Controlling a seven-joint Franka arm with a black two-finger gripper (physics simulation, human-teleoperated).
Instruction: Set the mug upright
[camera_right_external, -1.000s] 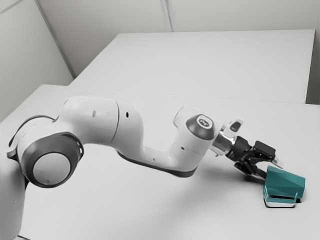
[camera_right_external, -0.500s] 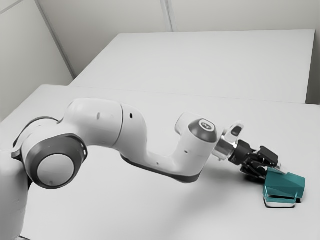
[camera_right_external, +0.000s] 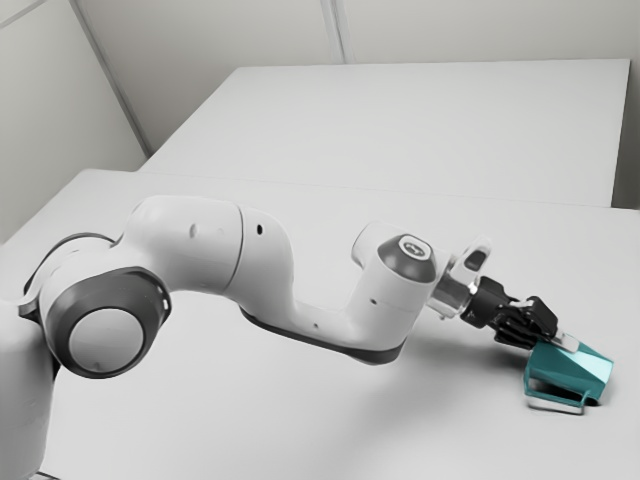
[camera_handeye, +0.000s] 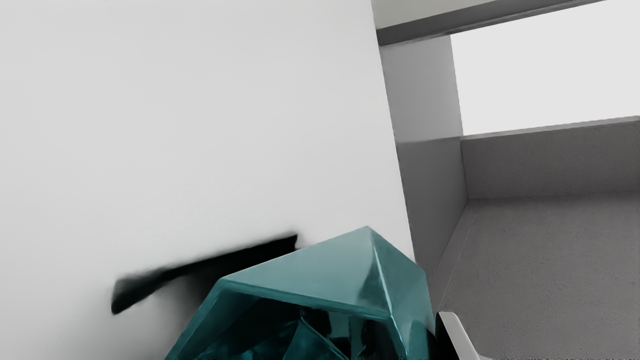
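Note:
The black gripper (camera_right_external: 560, 345) reaches down to the teal mug (camera_right_external: 576, 367) at the exterior view's right, its fingers closed on the mug's upper wall. The mug lies on its side, slightly tilted, with its handle toward the exterior view's lower edge. In the wrist view, the mug (camera_handeye: 320, 285) has its open mouth facing the hand. Beside its outer wall is one fingertip of the gripper (camera_handeye: 431, 345); the other is hidden by the mug.
The white table (camera_right_external: 300, 410) extends around the arm, with a second white surface (camera_right_external: 400, 120) behind it. In the wrist view, the table's edge runs close past the mug, with a grey floor (camera_handeye: 545, 270) beyond.
The fingers have drawn together from their wider spread and now hold the mug's wall. The mug has turned and tilted a little, and my hand has moved slightly toward it.

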